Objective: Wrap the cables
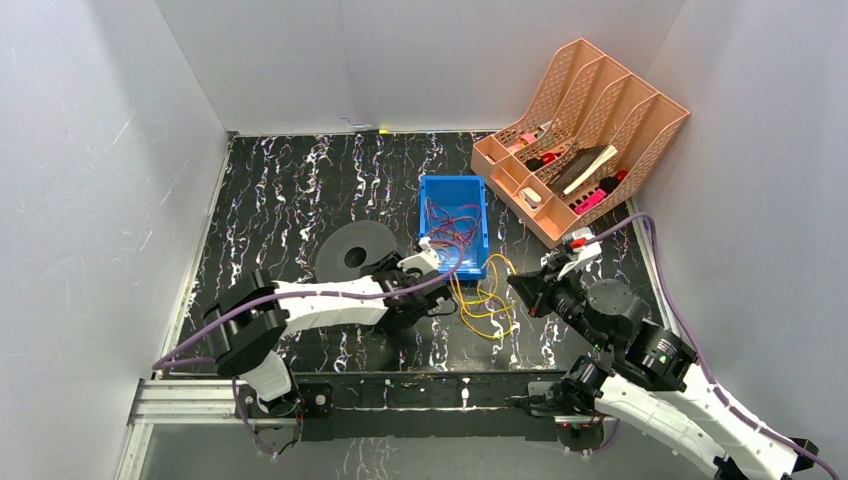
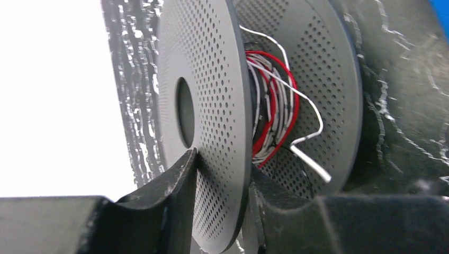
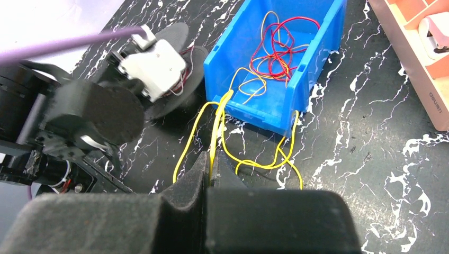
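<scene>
The black marbled desk carries everything. At its far right corner lies a pink file organizer w/ several compartments, tilted back against the wall. Just in front of it, near the middle, stands a blue bin.

Left of the bin is a grey perforated spool; it lies flat. The left tool is closed narrow on the upper disc of the spool, one finger on each side of the disc. Red and white wire is wound on the hub betw. the 2 discs, and one white end sticks out loose.

The red cables lie tangled inside the bin. The yellow cables hang over the bin's low front wall and spread in loops on the desk, betw. the 2 arms. The right tool is pressed shut on the yellow cables, approx. at the near end of the loops, a thin strand going up from its fingertips to the bin.
</scene>
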